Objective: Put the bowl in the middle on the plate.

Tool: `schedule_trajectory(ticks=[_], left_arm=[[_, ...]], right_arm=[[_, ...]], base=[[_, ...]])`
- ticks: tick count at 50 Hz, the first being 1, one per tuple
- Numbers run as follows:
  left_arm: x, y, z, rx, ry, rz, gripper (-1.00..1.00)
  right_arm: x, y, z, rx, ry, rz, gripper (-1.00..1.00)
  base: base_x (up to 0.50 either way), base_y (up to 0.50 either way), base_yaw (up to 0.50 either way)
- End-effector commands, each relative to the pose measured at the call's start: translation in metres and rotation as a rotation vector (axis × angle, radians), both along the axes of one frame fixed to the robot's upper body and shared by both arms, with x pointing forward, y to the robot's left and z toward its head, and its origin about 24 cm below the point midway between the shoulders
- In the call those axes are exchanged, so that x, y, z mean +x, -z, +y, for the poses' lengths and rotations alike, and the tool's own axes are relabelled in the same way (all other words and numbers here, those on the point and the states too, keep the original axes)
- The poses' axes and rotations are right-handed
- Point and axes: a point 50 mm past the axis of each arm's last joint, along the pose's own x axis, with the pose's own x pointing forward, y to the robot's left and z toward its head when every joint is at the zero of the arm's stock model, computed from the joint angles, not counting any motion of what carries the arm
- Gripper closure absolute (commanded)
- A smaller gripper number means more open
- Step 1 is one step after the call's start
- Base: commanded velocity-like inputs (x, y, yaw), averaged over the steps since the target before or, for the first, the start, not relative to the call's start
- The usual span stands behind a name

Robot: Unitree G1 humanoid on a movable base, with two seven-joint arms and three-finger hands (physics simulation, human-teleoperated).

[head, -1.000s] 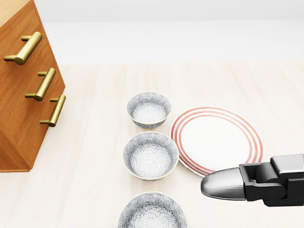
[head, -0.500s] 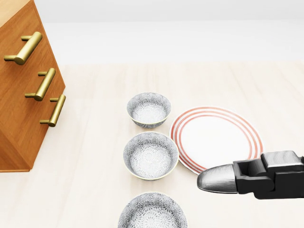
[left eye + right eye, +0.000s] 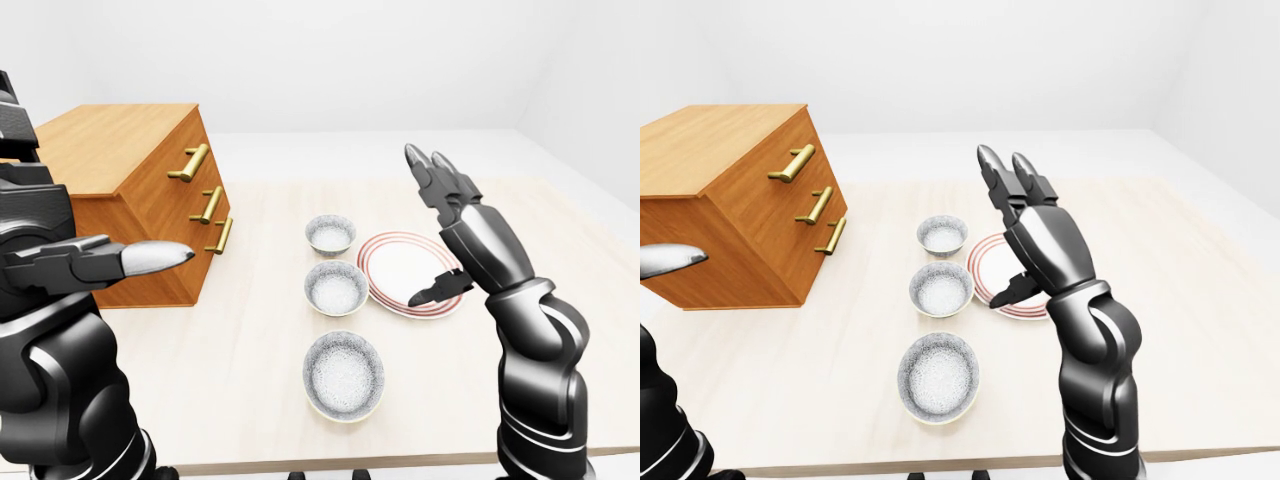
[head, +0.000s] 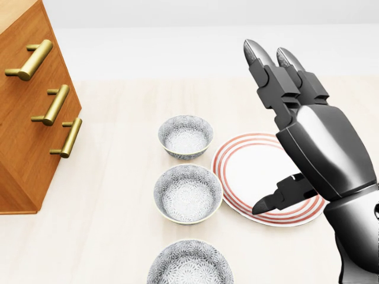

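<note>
Three patterned grey bowls stand in a column on the pale table (image 4: 118, 236). The middle bowl (image 4: 188, 193) lies between the top bowl (image 4: 185, 136) and the bottom bowl (image 4: 189, 263). Just right of it sits the white plate (image 4: 249, 171) with red rings, nothing on it. My right hand (image 4: 272, 127) is raised over the plate's right part, open, with its fingers (image 4: 260, 62) pointing up and the thumb (image 4: 278, 201) low over the plate rim. It holds nothing. My left hand (image 3: 150, 260) hovers far left by the chest, fingers stretched out and empty.
A wooden chest of drawers (image 4: 29, 118) with brass handles (image 4: 56, 103) stands at the left of the table. The table's near edge (image 3: 350, 462) runs just below the bottom bowl in the left-eye view.
My right hand has come in from the lower right edge of the head view, where only one digit showed, to over the plate. Bowls and plate have not moved.
</note>
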Motion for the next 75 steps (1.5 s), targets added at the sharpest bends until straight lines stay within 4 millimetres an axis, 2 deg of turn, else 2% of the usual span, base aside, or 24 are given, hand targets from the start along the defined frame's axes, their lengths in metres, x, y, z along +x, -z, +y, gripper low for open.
schedule_trajectory(ticks=[1, 8, 25, 40, 50, 64, 75], left_arm=[[0.0, 0.001, 0.0, 0.0, -0.001, 0.002, -1.0], [0.0, 0.001, 0.0, 0.002, -0.001, 0.006, -1.0], [0.0, 0.002, -0.001, 0.007, 0.0, 0.006, -1.0], [0.0, 0.002, -0.002, 0.005, 0.002, 0.005, -1.0], [-0.001, 0.002, -0.001, 0.005, -0.001, 0.003, -1.0], [-0.001, 0.001, -0.001, 0.004, 0.001, 0.003, -1.0], [0.0, 0.001, -0.001, 0.003, 0.001, 0.003, -1.0]], right_arm=[[0.011, 0.01, -0.001, -0.078, 0.066, 0.086, -1.0], [0.016, 0.013, 0.001, -0.086, 0.065, 0.111, -1.0], [0.042, 0.05, -0.002, -0.142, 0.121, 0.276, -1.0], [0.053, 0.051, 0.002, -0.259, 0.11, 0.275, -1.0], [0.062, 0.054, 0.007, -0.253, 0.113, 0.232, -1.0], [0.068, 0.072, 0.014, -0.23, 0.092, 0.248, -1.0], [0.082, 0.085, 0.023, -0.213, 0.094, 0.265, -1.0]], base=[[0.0, 0.0, 0.0], [0.0, 0.0, 0.0], [0.0, 0.0, 0.0], [0.0, 0.0, 0.0], [0.0, 0.0, 0.0], [0.0, 0.0, 0.0], [0.0, 0.0, 0.0]])
